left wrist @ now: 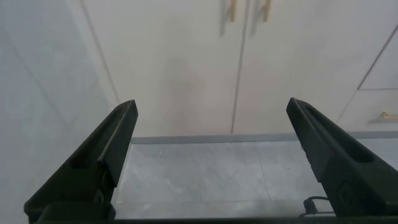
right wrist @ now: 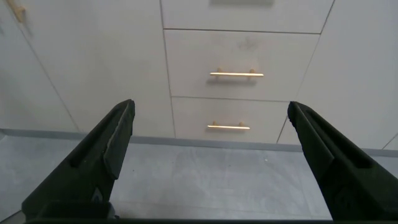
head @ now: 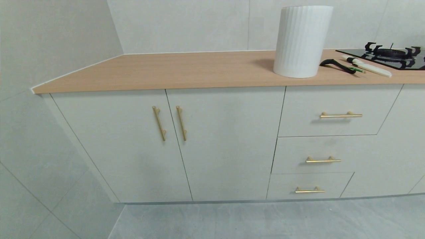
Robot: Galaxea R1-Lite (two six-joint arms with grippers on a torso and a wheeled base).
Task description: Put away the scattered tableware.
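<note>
Head view: tableware [head: 372,69] near countertop [head: 166,69] edge | left gripper [left wrist: 210,107] wide | right gripper [right wrist: 210,107] wide

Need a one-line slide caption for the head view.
White ribbed container and loose utensils on the wooden counter beside the stove, above shut cabinet doors and three shut drawers.

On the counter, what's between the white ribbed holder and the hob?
Head view: three loose utensils on the worktop, a black curved one, a slim green one, a cream one.
</note>
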